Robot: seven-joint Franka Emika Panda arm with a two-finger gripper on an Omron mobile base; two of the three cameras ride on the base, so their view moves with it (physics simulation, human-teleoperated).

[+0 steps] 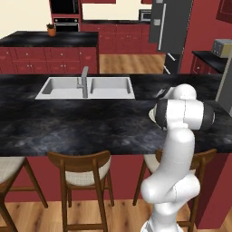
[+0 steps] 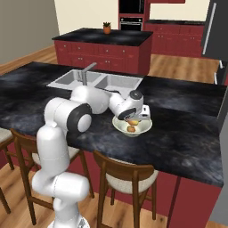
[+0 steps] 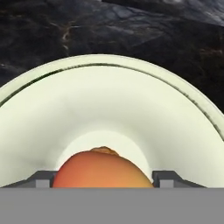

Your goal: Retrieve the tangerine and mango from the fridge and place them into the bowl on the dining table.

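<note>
While we look across the right base view from left to right, we find our white arm, then the pale double sink [image 2: 95, 81] set into the black marbled worktop [image 2: 187, 129], then our hand [image 2: 132, 121] poised over the cream bowl [image 2: 142, 129]. A small orange fruit, likely the tangerine [image 2: 131, 129], already lies in the bowl's bottom. In the hand view our two fingers [image 3: 41, 178] sit on either side of a rounded orange-red fruit, which we take for the mango [image 3: 103, 170]; they are clamped on it at its widest part, directly above the bowl's hollow.

We judge the mango smooth, fairly heavy and slightly yielding, so it could slip if squeezed near a tapering end; holding it across the middle suits it. The bowl looks stiff and light enough to slide if bumped. The dark fridge [image 2: 216, 31] stands well apart at the far right.
</note>
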